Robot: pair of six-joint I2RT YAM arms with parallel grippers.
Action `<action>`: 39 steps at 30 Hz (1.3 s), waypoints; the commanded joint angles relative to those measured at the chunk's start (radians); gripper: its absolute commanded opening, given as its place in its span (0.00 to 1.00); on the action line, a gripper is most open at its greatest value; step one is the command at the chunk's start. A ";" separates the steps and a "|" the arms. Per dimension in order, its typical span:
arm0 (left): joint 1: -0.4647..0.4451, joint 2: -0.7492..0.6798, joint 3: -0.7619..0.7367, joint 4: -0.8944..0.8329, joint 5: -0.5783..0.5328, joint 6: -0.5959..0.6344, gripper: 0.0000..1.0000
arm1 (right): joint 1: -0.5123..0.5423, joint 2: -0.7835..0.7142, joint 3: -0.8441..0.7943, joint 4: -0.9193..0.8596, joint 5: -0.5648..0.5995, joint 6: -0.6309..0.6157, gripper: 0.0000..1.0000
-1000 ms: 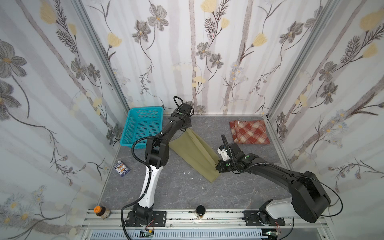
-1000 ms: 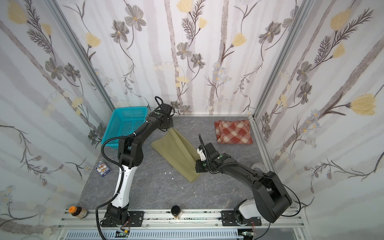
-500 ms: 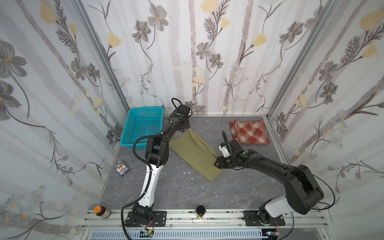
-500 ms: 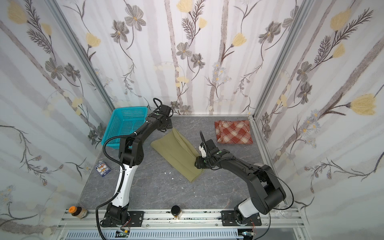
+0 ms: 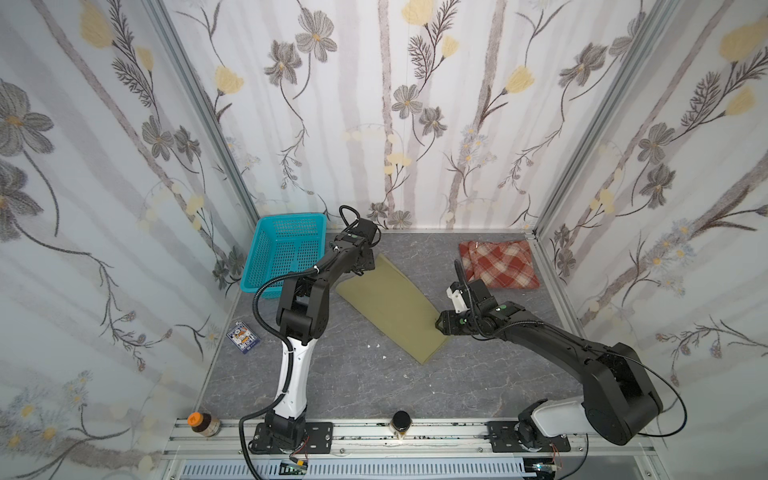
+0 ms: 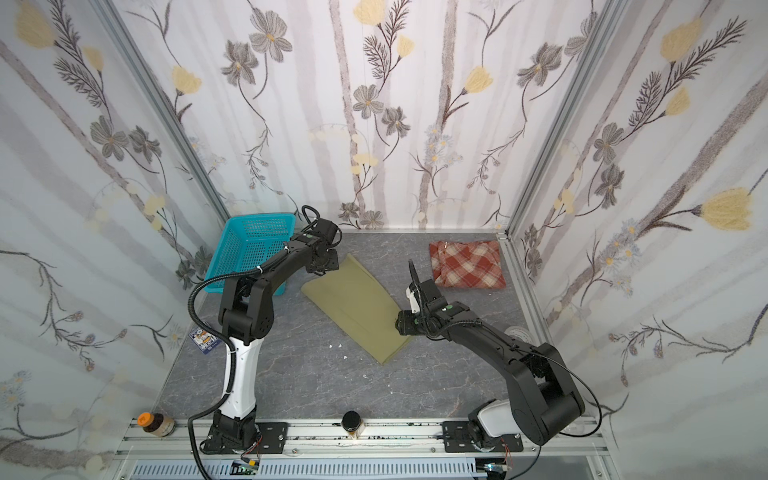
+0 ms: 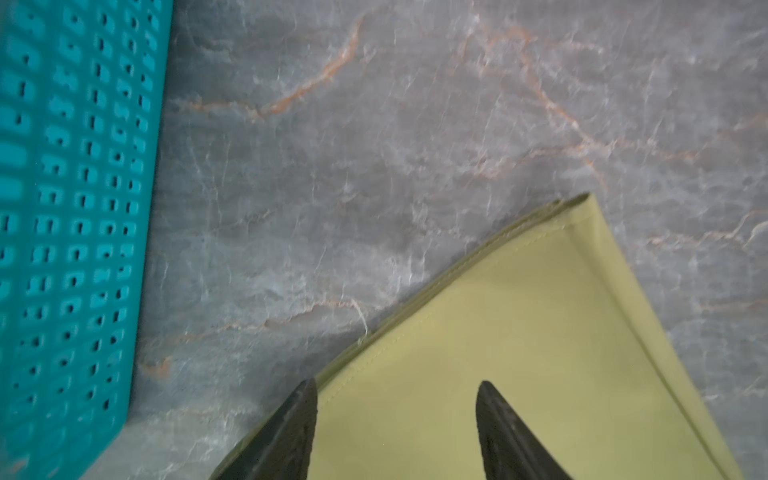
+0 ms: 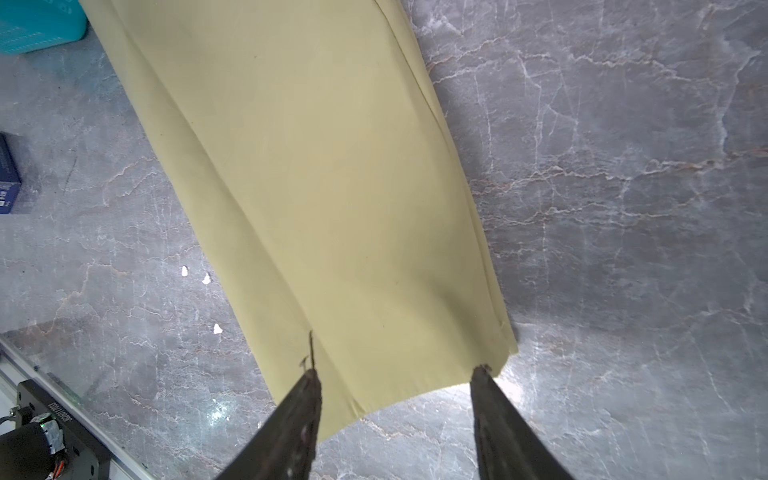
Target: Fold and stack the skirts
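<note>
Let go within the last second: clamped on the olive-green skirt (image 5: 388, 305) then, now spread about halfway at both left gripper (image 7: 397, 386) and right gripper (image 8: 395, 370), holding nothing, poised over its far and near ends. Lies flat, long and slantwise mid-table (image 5: 353, 386), far end just beside the turquoise basket (image 5: 291, 217); plaid skirt (image 5: 498, 264) folded at far right, well apart. Likely next: halving crosswise. Pinch every layer at the near corners, lift low, carry to the far hem, match edges before releasing. Avoid dragging, lest layers slide.
</note>
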 commanded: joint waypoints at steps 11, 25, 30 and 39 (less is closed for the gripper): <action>-0.005 -0.171 -0.372 0.119 -0.033 -0.030 0.64 | 0.003 0.006 -0.141 0.171 -0.044 0.070 0.13; -0.006 -0.331 -0.622 0.156 -0.020 -0.038 0.64 | -0.001 0.144 -0.160 0.201 0.078 0.121 0.03; -0.022 -0.411 -0.628 0.154 0.001 -0.009 0.63 | 0.000 0.121 -0.114 0.115 0.113 0.116 0.00; -0.021 -0.344 -0.500 0.168 0.040 0.053 0.52 | 0.021 -0.046 -0.096 0.135 0.083 0.178 0.01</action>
